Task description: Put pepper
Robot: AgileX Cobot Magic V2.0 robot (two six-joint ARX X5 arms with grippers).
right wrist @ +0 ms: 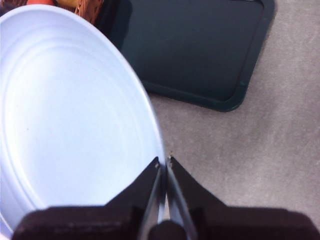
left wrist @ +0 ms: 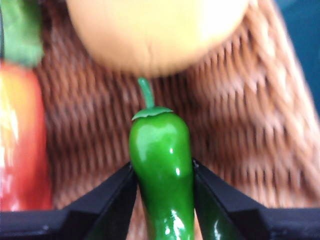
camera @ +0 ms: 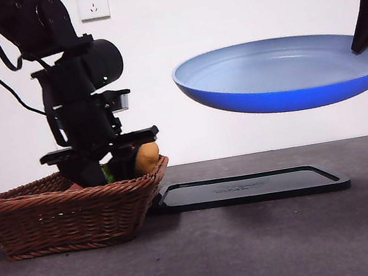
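In the wicker basket (camera: pixel 70 212) at left, the left gripper (left wrist: pixel 162 200) pinches the green pepper (left wrist: pixel 162 170). It should lift straight up, clear of the potato (left wrist: pixel 155 30), toward the blue plate (camera: pixel 286 76), which the right gripper (right wrist: pixel 164 167) pinches aloft by its rim.

Plain white wall, grey table, even light.
From my station I see a bare white wall (camera: pixel 233 4) with one white socket (camera: pixel 93 3) high up near the left, and below it a dark grey, slightly rough table top (camera: pixel 257 245) that meets the wall in a straight line.
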